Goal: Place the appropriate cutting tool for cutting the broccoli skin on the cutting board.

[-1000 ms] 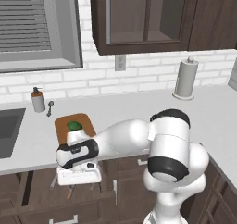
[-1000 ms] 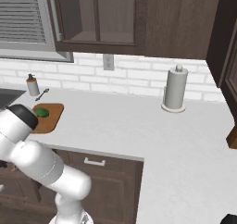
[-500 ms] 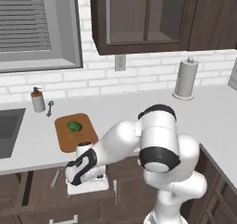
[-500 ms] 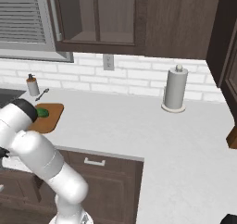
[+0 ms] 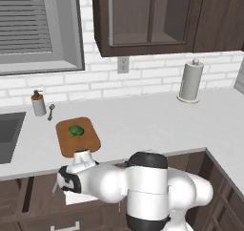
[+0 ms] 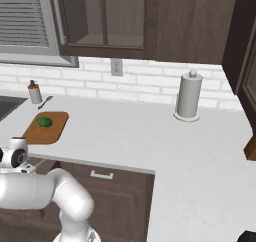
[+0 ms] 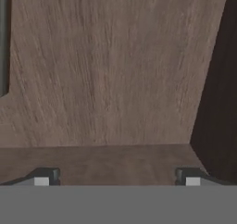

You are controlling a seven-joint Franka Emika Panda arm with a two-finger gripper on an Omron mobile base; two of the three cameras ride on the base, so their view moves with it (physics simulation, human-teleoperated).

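1. The cutting board (image 5: 77,138) lies on the worktop (image 5: 152,125) above the end effector (image 7: 116,177), carrying the broccoli (image 5: 76,130); no knife visible.
2. The end effector gapes empty (facing brown wood).
3. Risk: striking the inside of the open drawer just ahead.
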